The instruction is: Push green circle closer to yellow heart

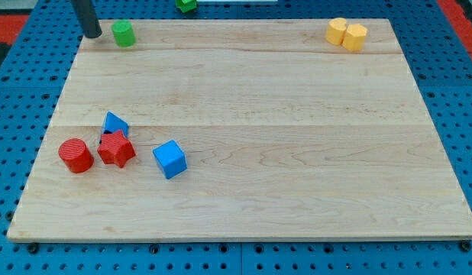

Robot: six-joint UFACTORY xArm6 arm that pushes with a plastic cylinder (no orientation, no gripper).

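The green circle (124, 33) sits near the board's top left corner. My tip (92, 34) is just to its left, a small gap apart, at the same height in the view. Two yellow blocks touch each other at the top right. The left one (337, 30) looks rounded and may be the yellow heart. The right one (355, 37) looks angular. Their shapes are hard to make out. The green circle is far to the left of both.
The wooden board (244, 99) lies on a blue pegboard. At lower left are a red cylinder (75, 155), a red star (116, 149), a blue triangle (114, 123) and a blue cube (169, 159). Another green block (186, 4) lies beyond the board's top edge.
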